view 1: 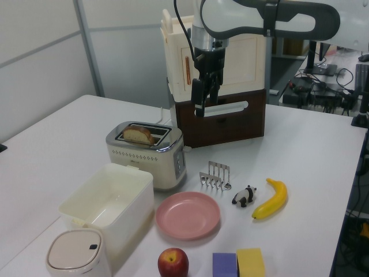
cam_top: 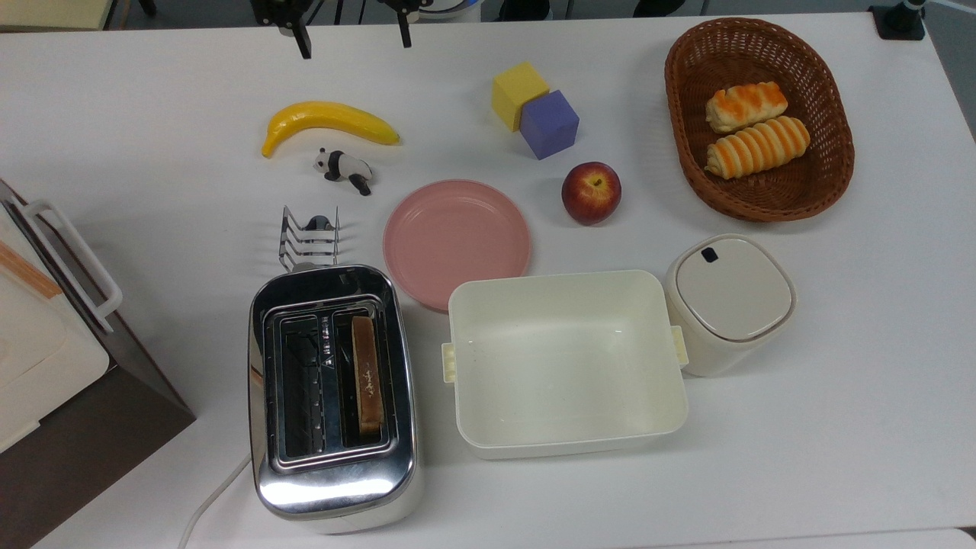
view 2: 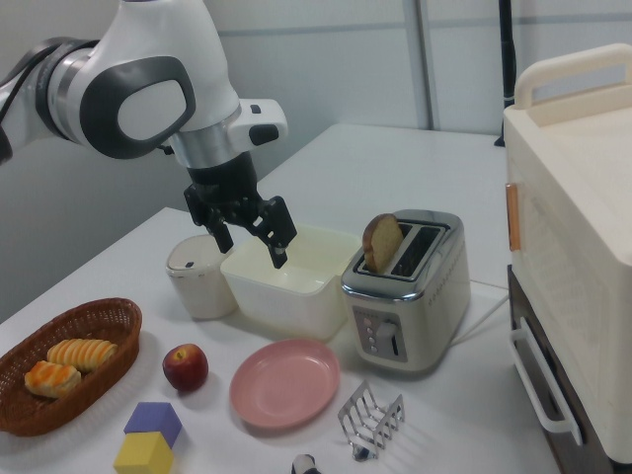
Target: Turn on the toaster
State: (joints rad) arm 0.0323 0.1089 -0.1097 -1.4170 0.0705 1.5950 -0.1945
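The toaster [cam_top: 333, 457] [view 1: 151, 161] [view 2: 420, 296] is shiny chrome with a cream base and stands near the front edge of the table in the top view. A slice of bread [cam_top: 367, 374] [view 1: 137, 134] [view 2: 381, 242] stands high in one of its slots. Its lever and buttons face the toast rack in the right view. My gripper [cam_top: 354, 42] [view 1: 200, 108] [view 2: 252, 247] hangs in the air, open wide and holding nothing. In the top view it is over the table's far edge, well away from the toaster.
Beside the toaster are a cream tub [cam_top: 568, 427], a lidded canister [cam_top: 732, 297], a pink plate [cam_top: 456, 236] and a wire toast rack [cam_top: 309, 238]. Farther off lie a banana [cam_top: 328, 122], panda figure [cam_top: 345, 168], apple [cam_top: 591, 192], two blocks [cam_top: 534, 110] and a bread basket [cam_top: 835, 168]. A boxy appliance [cam_top: 46, 335] stands at the top view's left.
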